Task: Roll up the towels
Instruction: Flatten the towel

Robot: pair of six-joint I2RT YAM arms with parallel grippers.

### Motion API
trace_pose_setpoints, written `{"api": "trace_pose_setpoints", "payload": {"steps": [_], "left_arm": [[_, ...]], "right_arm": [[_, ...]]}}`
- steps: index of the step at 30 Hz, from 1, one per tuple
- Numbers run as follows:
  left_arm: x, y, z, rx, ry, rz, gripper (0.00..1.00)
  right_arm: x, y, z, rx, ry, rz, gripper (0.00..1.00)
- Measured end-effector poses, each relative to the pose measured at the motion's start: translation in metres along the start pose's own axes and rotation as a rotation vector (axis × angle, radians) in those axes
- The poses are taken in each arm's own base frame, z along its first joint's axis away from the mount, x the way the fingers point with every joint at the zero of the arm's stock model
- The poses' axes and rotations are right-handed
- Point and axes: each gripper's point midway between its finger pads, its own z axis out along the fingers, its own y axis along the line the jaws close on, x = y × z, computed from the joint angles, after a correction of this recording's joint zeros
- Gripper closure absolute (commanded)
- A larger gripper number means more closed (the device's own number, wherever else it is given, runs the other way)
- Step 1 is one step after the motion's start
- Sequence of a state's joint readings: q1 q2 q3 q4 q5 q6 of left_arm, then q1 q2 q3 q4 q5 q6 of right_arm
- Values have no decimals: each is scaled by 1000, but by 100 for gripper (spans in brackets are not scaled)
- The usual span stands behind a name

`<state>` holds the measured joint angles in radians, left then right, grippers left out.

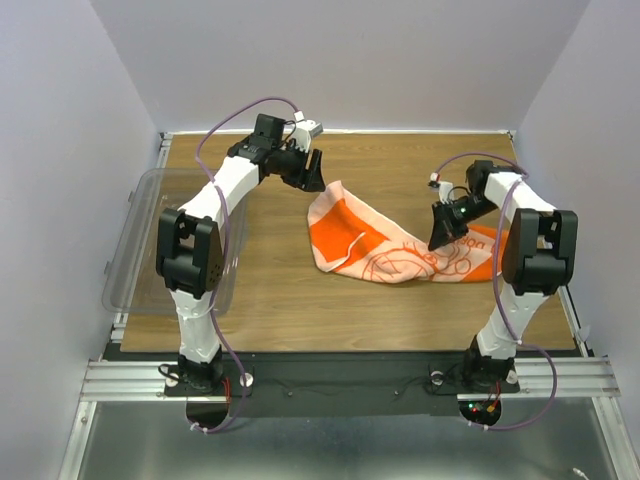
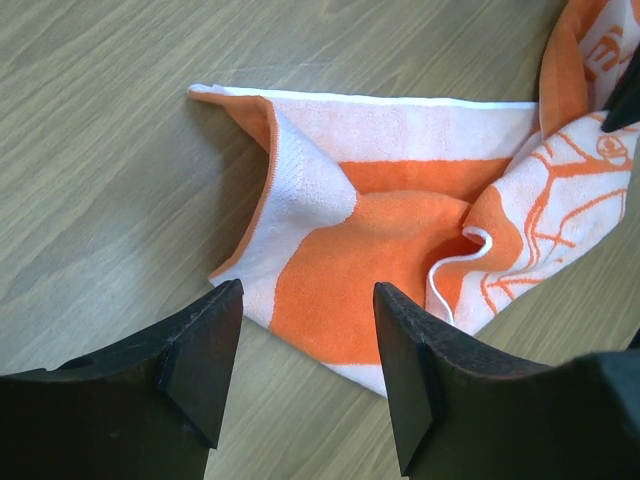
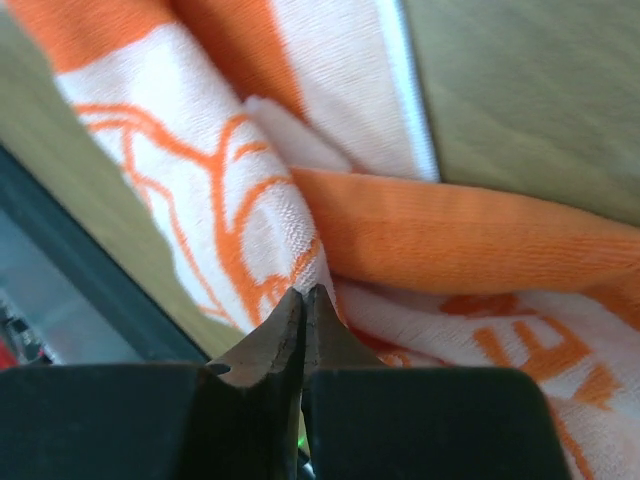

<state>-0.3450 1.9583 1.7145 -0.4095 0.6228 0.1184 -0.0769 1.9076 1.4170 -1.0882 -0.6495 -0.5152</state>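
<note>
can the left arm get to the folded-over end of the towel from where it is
Probably yes: the left gripper hangs open right by that end of the towel, with nothing lying between them. The right gripper pinches it farther along, out of the way.

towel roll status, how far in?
Done: nothing rolled. The towel lies crumpled and folded over itself. In hand: the right gripper is shut on a fold of it, and the left gripper is open above the other end, not touching. Left: probably spread it flat, then the whole roll.
</note>
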Motion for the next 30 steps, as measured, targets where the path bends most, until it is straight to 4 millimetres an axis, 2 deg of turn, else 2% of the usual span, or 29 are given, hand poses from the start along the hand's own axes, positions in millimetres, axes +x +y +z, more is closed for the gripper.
{"api": "trace_pose_setpoints", "payload": {"steps": [5,7,10,11,13,14,16,17,20,21,23,26,28,30], "left_arm": [[-2,-1,-4,-8,-6,4,35],[-3,-4,-10,-13,-13,9,35],[-4,-10,-20,-19,-26,17,35],[-4,-11,-23,-22,-29,20,35],[-4,-13,-26,-27,-33,23,35],[-4,-13,-27,-28,-34,23,35],[-4,-12,-27,-32,-36,25,35],[-3,-11,-26,-33,-32,23,35],[1,-11,-25,-35,-24,19,35],[1,-11,-25,-34,-25,20,35],[0,-11,-25,-32,-27,21,35],[0,-11,-25,-30,-27,21,35],[0,-12,-25,-27,-29,21,35],[0,-11,-26,-27,-29,18,35]], "right_arm": [[11,30,-18,-44,0,-120,99],[28,51,-26,-30,-1,-227,94],[69,77,-24,0,48,-372,59],[85,80,-17,22,78,-446,41],[122,82,-4,47,164,-528,29],[140,77,1,64,215,-557,27],[158,72,3,77,269,-571,26],[159,70,1,91,280,-570,26],[133,74,-8,125,224,-582,28],[106,79,-17,146,157,-598,30],[78,88,-26,157,84,-596,33],[22,99,-40,168,-49,-565,41],[0,93,-40,181,-87,-525,43],[-7,79,-31,194,-79,-469,43]]}}
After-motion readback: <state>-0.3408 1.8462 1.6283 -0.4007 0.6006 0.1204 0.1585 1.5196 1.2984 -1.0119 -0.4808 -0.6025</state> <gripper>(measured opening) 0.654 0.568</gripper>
